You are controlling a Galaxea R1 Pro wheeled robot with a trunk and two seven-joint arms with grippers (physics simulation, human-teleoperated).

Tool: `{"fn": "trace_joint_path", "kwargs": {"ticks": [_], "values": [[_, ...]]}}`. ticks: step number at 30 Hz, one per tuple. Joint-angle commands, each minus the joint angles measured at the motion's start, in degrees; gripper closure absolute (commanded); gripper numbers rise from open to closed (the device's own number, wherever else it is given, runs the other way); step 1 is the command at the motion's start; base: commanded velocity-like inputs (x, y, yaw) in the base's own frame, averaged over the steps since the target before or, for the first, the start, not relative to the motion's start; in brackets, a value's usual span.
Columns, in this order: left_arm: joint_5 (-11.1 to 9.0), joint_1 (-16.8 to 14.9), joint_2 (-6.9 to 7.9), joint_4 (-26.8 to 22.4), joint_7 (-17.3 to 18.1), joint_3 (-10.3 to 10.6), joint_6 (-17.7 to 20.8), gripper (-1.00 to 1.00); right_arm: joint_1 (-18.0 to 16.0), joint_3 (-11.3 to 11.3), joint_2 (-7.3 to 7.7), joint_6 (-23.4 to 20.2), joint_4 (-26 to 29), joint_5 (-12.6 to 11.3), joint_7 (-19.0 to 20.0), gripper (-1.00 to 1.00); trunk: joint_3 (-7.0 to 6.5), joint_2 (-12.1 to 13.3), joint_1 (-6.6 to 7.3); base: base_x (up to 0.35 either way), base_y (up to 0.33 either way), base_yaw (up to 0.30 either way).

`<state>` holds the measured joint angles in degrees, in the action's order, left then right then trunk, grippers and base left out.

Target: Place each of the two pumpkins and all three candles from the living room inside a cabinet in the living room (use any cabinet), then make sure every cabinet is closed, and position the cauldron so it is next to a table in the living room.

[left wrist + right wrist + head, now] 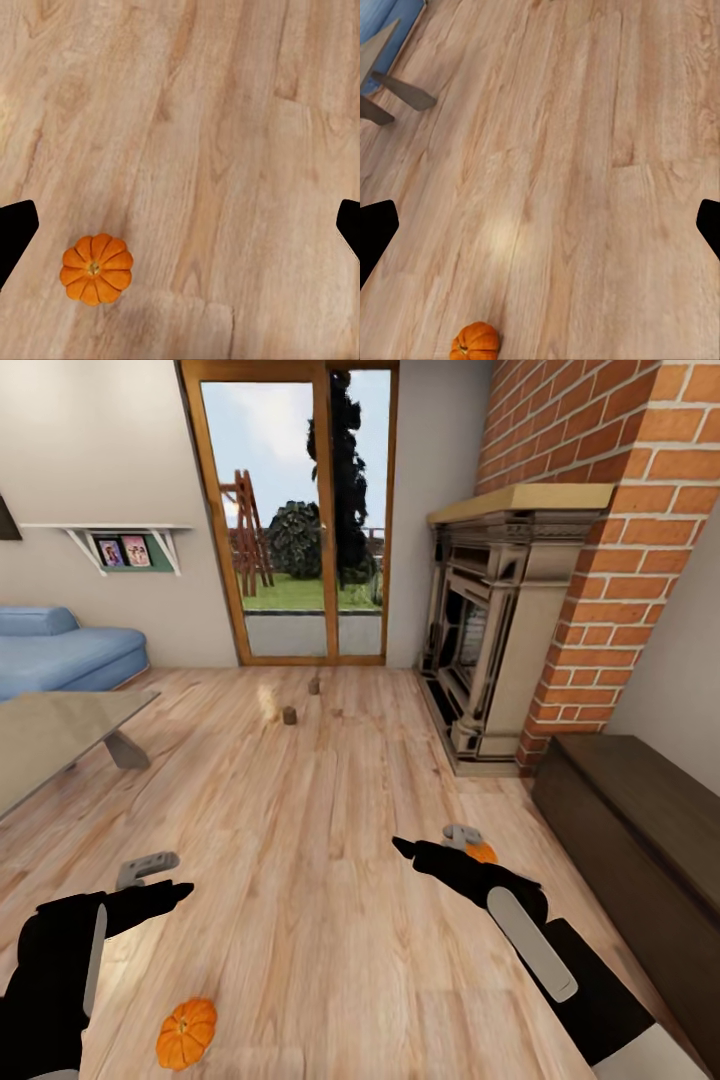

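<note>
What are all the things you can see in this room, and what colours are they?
pumpkins: 2, orange, on the floor; one near the left gripper, one partly hidden behind the right gripper
candles: 2 visible, brownish, on the floor toward the glass door, one nearer, one farther
coffee table: 1, glossy grey, at left
sofa: 1, blue, far left by the wall
cabinet: 1, dark brown, along the right wall, closed
fireplace: 1, stone-coloured, against the red brick chimney
glass door: 1, wooden frame, garden outside
wall shelf: 1, white, with pictures
floor: light wood planks
left gripper: 1, black and grey, open, empty
right gripper: 1, black and grey, open, empty
</note>
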<state>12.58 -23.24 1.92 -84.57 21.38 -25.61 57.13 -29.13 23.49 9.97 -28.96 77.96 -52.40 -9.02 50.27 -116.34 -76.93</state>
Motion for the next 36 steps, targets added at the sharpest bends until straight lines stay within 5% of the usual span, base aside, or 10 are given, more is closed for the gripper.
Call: {"fn": "trace_joint_path", "kwargs": {"ticks": [1, 19, 36], "values": [[0.6, -0.05, 0.0, -0.06, 0.59, -0.06, 0.18, -1.0, -0.05, 0.17, 0.02, -0.04, 0.09, -0.6, -0.56, -1.0, 0.06, -0.02, -0.03, 0.324, 0.005, 0.0], [0.51, -0.05, -0.07, -0.07, 0.59, -0.06, 0.18, -1.0, -0.05, 0.33, -0.18, -0.04, 0.09, -0.6, -0.6, -1.0, 0.06, -0.02, -0.03, 0.156, 0.065, 0.012], [0.39, -0.05, -0.07, 0.02, 0.59, 0.03, 0.18, -1.0, -0.05, 0.33, -0.55, -0.04, 0.09, -0.6, -0.57, -1.0, 0.06, -0.02, -0.03, 0.163, 0.04, 0.259]]}}
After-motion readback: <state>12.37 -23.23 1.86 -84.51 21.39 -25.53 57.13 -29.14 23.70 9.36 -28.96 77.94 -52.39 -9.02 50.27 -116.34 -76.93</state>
